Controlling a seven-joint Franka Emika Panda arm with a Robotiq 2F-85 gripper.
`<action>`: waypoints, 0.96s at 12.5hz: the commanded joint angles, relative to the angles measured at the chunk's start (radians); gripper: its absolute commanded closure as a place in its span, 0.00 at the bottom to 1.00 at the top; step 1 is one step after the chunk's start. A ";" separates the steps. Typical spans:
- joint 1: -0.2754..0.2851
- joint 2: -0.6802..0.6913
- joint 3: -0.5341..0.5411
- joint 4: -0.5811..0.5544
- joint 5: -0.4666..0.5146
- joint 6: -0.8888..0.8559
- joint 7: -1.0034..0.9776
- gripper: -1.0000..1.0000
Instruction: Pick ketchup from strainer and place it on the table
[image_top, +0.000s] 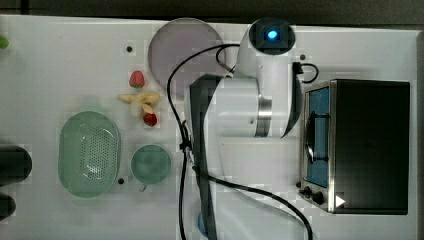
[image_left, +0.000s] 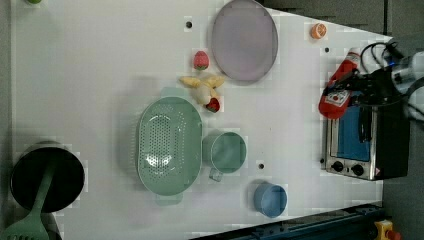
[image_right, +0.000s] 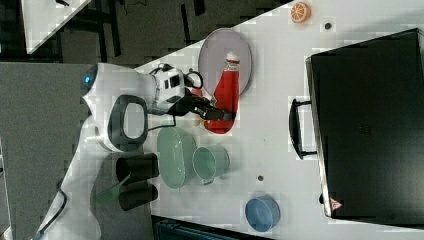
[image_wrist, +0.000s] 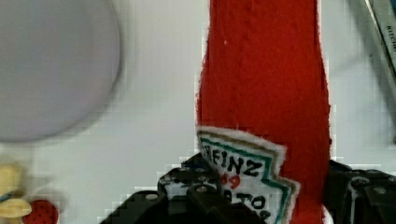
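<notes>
**Wrist view: ketchup clamped, held off the table**

Wrist view finding: gripper (image_wrist: 261, 196) is closed on the ketchup (image_wrist: 264, 84) at its label end, one black finger either side. Bottle runs lengthwise away from the claw, cap outward. Body red, soft-looking, with a white label. Left view shows the bottle (image_left: 339, 90) well apart from the empty strainer (image_left: 169, 145), a pale green perforated oval. The white table (image_left: 100, 75) is smooth and flat.
</notes>
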 joint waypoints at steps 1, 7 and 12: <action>0.048 -0.018 0.027 -0.085 -0.027 0.092 -0.059 0.40; 0.048 0.047 -0.015 -0.259 -0.027 0.305 -0.058 0.40; 0.048 0.118 -0.046 -0.306 -0.030 0.482 -0.058 0.16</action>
